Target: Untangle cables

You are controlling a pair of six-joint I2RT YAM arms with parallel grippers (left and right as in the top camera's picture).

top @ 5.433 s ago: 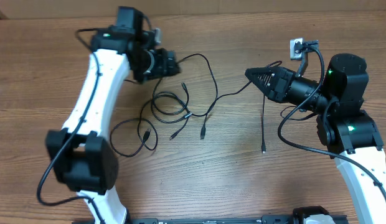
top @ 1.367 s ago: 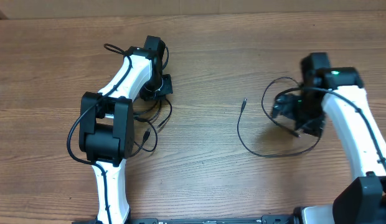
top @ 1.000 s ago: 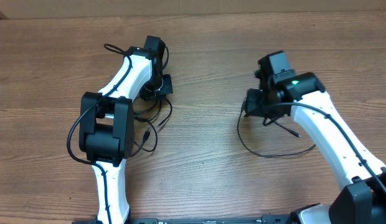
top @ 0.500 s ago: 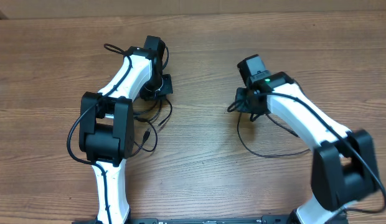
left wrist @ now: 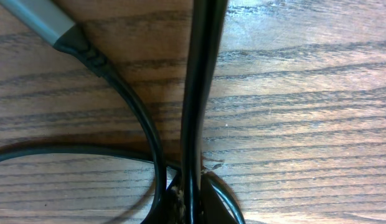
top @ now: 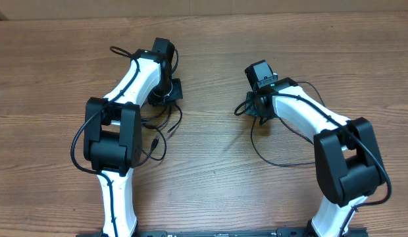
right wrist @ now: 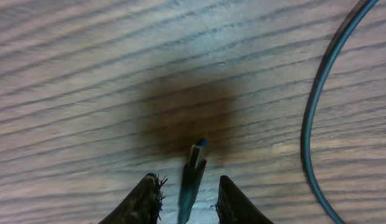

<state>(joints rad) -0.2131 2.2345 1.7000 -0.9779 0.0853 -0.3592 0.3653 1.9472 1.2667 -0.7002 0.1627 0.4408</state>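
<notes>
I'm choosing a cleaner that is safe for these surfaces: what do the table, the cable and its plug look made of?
The table looks like wood or wood-look laminate, matte brown with clear grain lines; which one I cannot tell. The cable has a black sheath, probably rubber or plastic, slightly shiny and bending in a smooth curve. The plug is smooth, even grey: metal or plastic, unclear.

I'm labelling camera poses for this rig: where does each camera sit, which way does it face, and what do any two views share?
Overhead: fixed above, facing straight down at the table; both arms, left gripper and right gripper show.
Left wrist: just above the wood, facing down past its shut fingers pinching a black cable.
Right wrist: low, facing down between its parted fingertips at a plug.
Shared: overhead and right wrist both show the cable loop beside that gripper.
</notes>
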